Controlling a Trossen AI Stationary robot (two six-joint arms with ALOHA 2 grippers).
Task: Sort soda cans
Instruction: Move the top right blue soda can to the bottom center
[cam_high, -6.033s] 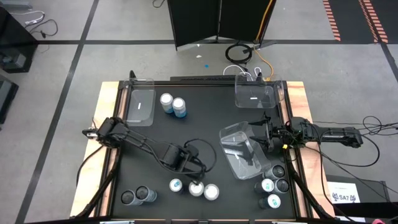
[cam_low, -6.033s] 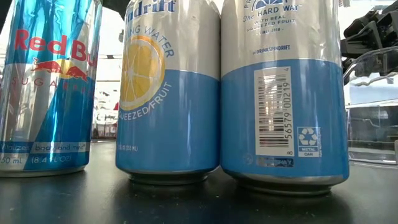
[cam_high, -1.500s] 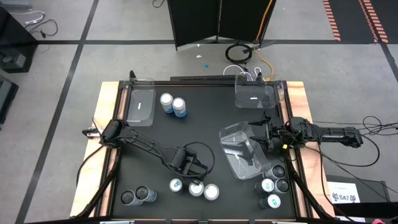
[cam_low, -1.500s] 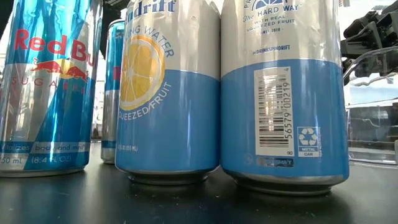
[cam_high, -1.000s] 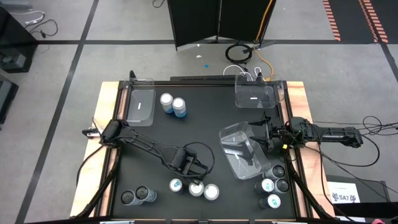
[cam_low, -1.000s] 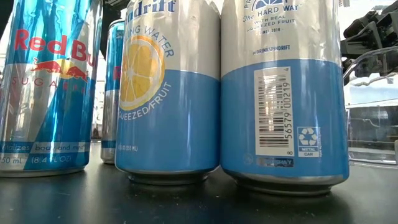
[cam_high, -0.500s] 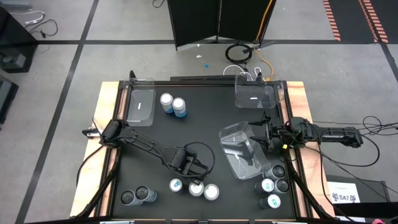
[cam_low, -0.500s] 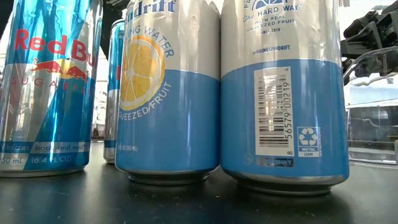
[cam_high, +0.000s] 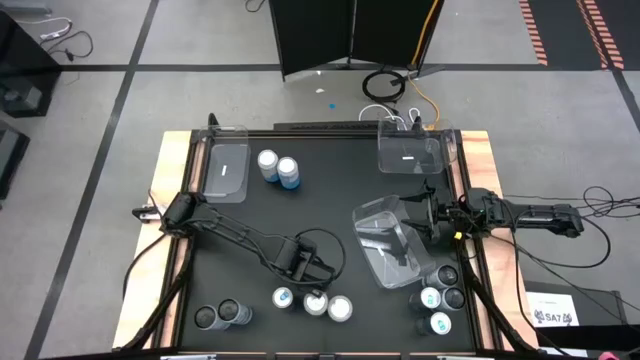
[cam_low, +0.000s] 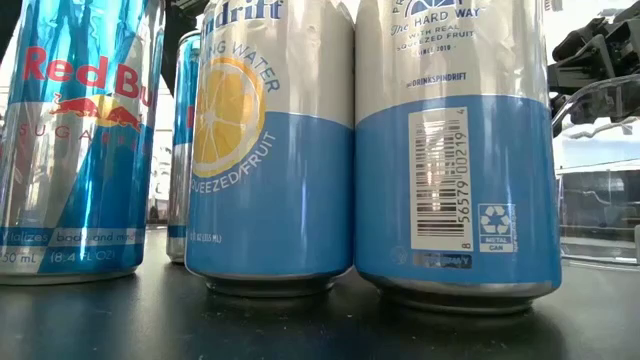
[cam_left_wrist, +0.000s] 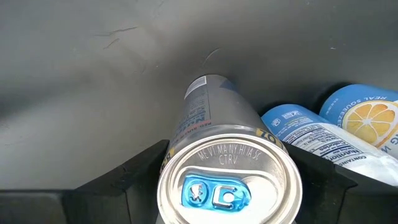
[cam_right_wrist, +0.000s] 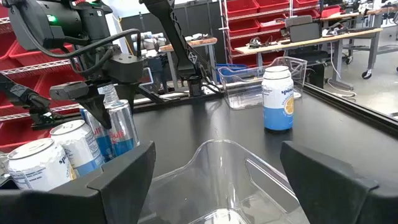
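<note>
Since six seconds ago the left gripper (cam_high: 314, 272) has lowered a little at the near cans; its fingers now straddle a slim can (cam_left_wrist: 227, 177), seemingly clasping it; lift straight to spare neighbours; the right gripper (cam_high: 418, 222) clamps a tilted bin (cam_high: 385, 240).

The overhead camera looked straight down on the whole black table (cam_high: 330, 215) from well above. The low camera sat at tabletop height, pressed close against three cans (cam_low: 270, 150), facing level across the table toward the room. The left wrist camera looked steeply down at the top of a slim can (cam_left_wrist: 229, 180), very near. The right wrist camera looked level over a clear bin (cam_right_wrist: 230, 177) toward the left arm (cam_right_wrist: 93, 56) and red shelves (cam_right_wrist: 261, 18). The overhead and right wrist views shared that bin (cam_high: 388, 240) and that arm (cam_high: 240, 238).
</note>
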